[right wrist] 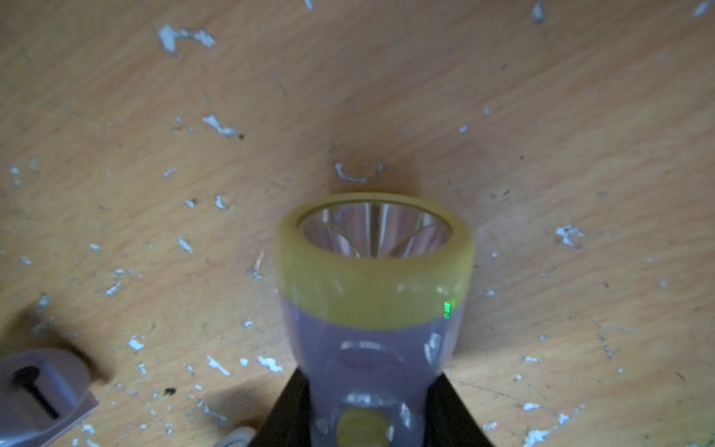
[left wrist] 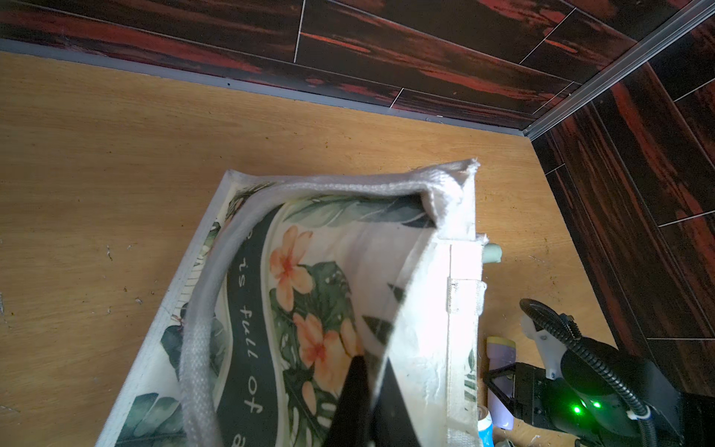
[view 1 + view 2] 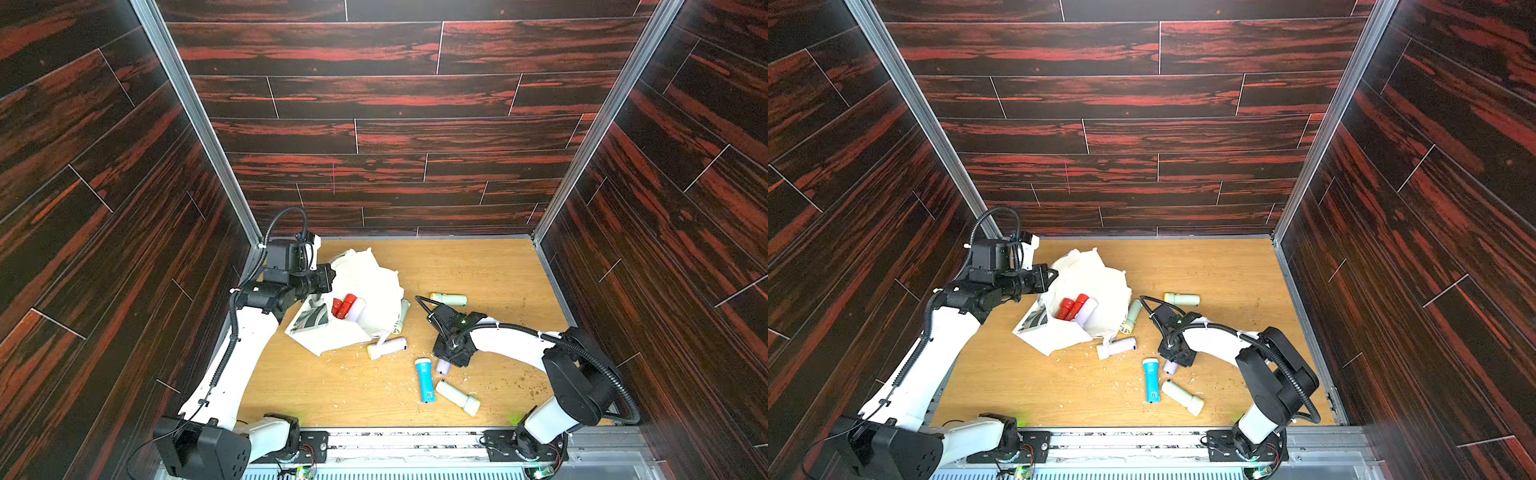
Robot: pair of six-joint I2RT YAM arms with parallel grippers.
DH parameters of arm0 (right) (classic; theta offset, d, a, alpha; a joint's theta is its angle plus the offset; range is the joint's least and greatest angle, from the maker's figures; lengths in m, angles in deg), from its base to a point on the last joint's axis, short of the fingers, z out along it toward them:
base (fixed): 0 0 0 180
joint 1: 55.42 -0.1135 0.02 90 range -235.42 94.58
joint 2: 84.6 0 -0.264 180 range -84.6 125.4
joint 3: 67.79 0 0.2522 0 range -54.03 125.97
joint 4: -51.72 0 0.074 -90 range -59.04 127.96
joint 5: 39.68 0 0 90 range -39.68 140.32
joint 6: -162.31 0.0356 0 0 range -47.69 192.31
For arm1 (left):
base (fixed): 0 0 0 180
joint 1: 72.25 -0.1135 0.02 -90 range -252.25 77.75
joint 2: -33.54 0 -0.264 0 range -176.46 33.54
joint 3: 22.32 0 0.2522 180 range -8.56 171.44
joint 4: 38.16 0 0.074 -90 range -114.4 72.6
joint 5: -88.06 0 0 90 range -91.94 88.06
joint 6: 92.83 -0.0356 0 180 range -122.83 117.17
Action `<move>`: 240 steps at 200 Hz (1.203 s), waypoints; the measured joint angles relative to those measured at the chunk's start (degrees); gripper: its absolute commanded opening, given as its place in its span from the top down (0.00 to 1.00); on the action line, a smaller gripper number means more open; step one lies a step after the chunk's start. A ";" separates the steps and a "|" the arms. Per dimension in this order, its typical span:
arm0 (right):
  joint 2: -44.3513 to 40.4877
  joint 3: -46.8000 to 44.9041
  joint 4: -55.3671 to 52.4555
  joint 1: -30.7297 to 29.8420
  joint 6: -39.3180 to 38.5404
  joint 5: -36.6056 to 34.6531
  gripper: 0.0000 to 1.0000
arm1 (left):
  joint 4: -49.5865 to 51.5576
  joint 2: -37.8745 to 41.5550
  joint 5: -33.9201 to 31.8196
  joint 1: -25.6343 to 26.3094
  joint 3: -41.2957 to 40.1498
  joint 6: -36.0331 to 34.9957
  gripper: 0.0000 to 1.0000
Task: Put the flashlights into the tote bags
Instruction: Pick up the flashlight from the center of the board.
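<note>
The off-white tote bag (image 3: 365,291) lies crumpled at the back left with its mouth open; its flowered print shows in the left wrist view (image 2: 309,309). Two red flashlights (image 3: 345,305) and a pale one lie inside it. My left gripper (image 2: 371,387) is shut on the bag's cloth rim. My right gripper (image 1: 371,387) is shut on a lavender flashlight (image 1: 371,309) with a yellow head, low over the table (image 3: 443,367). On the table lie a blue flashlight (image 3: 424,380), another lavender one (image 3: 387,347) and three pale green ones (image 3: 457,397).
Dark wood-patterned walls (image 3: 395,137) close in the table (image 3: 478,266) on three sides. A metal rail (image 3: 407,444) with both arm bases runs along the front. White flecks (image 1: 185,36) are scattered on the wood. One pale green flashlight (image 3: 402,316) leans against the bag's right side.
</note>
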 measured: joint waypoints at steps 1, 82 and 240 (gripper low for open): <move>-0.02 0.00 0.00 0.00 0.02 -0.07 0.66 | 0.00 0.00 0.02 0.00 0.00 0.00 1.00; -8.76 0.07 -1.40 0.00 -0.22 -5.86 0.87 | -0.44 -0.02 1.16 0.00 -0.31 0.85 1.00; -22.34 10.78 14.67 -0.44 -23.12 3.82 1.00 | -5.44 -1.66 9.03 0.00 -1.73 6.73 1.00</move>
